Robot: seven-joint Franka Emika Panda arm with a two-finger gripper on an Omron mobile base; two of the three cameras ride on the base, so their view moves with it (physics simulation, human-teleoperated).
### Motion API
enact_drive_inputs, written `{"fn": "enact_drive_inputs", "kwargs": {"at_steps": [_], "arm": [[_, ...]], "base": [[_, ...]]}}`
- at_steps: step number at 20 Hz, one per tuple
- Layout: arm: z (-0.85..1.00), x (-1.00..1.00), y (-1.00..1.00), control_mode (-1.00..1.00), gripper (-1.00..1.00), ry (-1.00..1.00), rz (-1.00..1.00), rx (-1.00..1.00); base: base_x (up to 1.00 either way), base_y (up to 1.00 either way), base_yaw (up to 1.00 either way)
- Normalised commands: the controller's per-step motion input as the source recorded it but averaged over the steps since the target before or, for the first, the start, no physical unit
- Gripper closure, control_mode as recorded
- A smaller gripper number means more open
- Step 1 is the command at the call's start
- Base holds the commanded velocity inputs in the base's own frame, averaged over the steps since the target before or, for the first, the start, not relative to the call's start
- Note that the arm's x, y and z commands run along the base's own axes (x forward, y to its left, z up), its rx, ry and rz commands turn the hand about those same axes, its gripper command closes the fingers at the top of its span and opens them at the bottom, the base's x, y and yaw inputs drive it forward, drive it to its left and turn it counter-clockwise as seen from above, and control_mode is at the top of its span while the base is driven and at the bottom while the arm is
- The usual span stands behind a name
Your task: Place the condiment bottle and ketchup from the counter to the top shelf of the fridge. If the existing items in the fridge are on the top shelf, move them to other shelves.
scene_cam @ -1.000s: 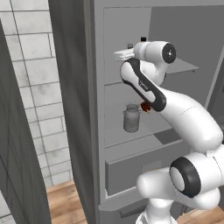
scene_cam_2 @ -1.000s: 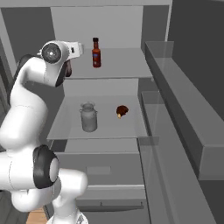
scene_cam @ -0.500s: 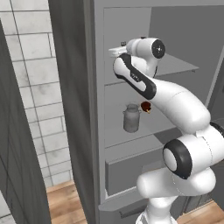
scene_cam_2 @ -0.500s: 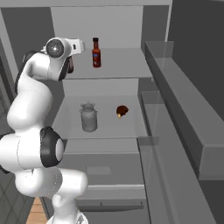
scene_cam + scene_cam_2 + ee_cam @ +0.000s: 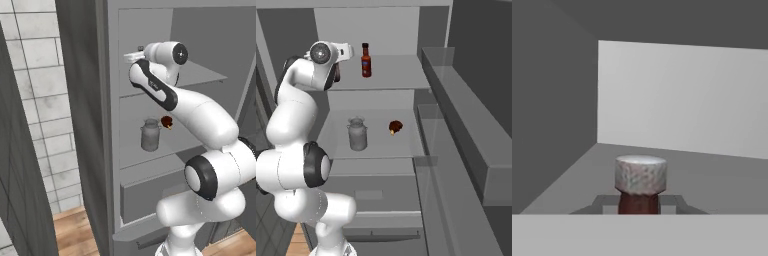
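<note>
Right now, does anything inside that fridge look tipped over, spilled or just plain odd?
Nothing stands out. A red bottle stands upright on the top shelf. Below it, the metal milk can is upright and the drumstick lies beside it, apart from it. No spills show on either shelf.

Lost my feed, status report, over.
Gripper open, empty, around the condiment bottle standing on the top shelf. Milk can and drumstick one shelf below. Nothing blocking.
</note>
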Motion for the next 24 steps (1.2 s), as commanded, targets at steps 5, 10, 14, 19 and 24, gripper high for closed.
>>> {"fn": "enact_drive_inputs", "kwargs": {"at_steps": [5,10,14,19,24], "arm": [[0.0,0.0,0.0,-1.0,-1.0,0.0,0.0,0.0],[0.0,0.0,0.0,-1.0,-1.0,0.0,0.0,0.0],[0.0,-0.13,0.0,-1.0,-1.0,0.0,0.0,0.0],[0.0,-0.62,-0.03,-1.0,-1.0,0.0,-0.05,0.0],[0.11,-0.84,-0.13,-1.0,-1.0,-0.03,-0.15,0.01]], "base": [[0.0,0.0,0.0],[0.0,0.0,0.0],[0.0,0.0,0.0],[0.0,0.0,0.0],[0.0,0.0,0.0]]}}
